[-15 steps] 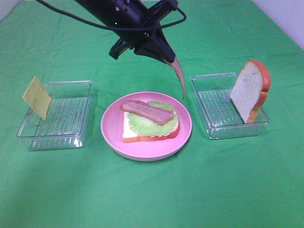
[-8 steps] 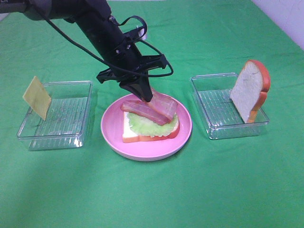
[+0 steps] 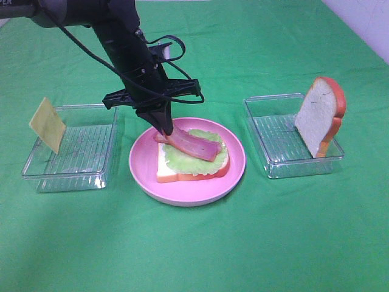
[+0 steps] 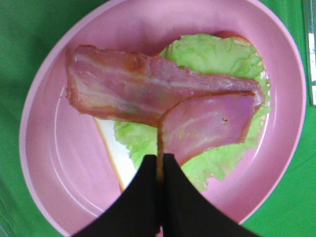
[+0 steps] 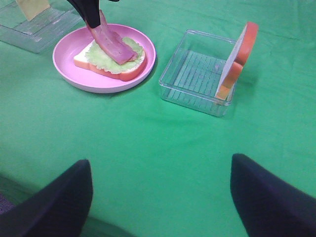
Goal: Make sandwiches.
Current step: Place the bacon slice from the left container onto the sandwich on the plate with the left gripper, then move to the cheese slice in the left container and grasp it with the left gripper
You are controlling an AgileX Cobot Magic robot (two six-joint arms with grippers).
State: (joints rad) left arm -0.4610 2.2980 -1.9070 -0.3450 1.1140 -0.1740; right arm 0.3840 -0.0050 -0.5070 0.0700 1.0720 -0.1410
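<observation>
On the pink plate (image 3: 141,164) lies a partial sandwich: a white bread slice (image 3: 165,171) with orange-red crust, pale green lettuce (image 3: 182,160) and a bacon strip (image 3: 196,146). My left gripper (image 3: 165,129) is shut on the end of a second bacon strip (image 4: 207,123), which rests across the first strip (image 4: 133,89) and the lettuce (image 4: 217,54). A yellow cheese square (image 3: 47,125) leans in the left tray. A second bread slice (image 3: 321,115) stands upright in the right tray. My right gripper (image 5: 162,163) is open and empty, well in front of the plate (image 5: 69,69).
A clear plastic tray (image 3: 79,155) sits left of the plate and another (image 3: 276,146) sits right of it. Green cloth (image 3: 194,249) covers the table. The left arm's cables (image 3: 176,45) hang above the plate's far side.
My left gripper came down from above the plate's right side with the second bacon strip and laid it on the sandwich, shifting left over the plate's far-left part.
</observation>
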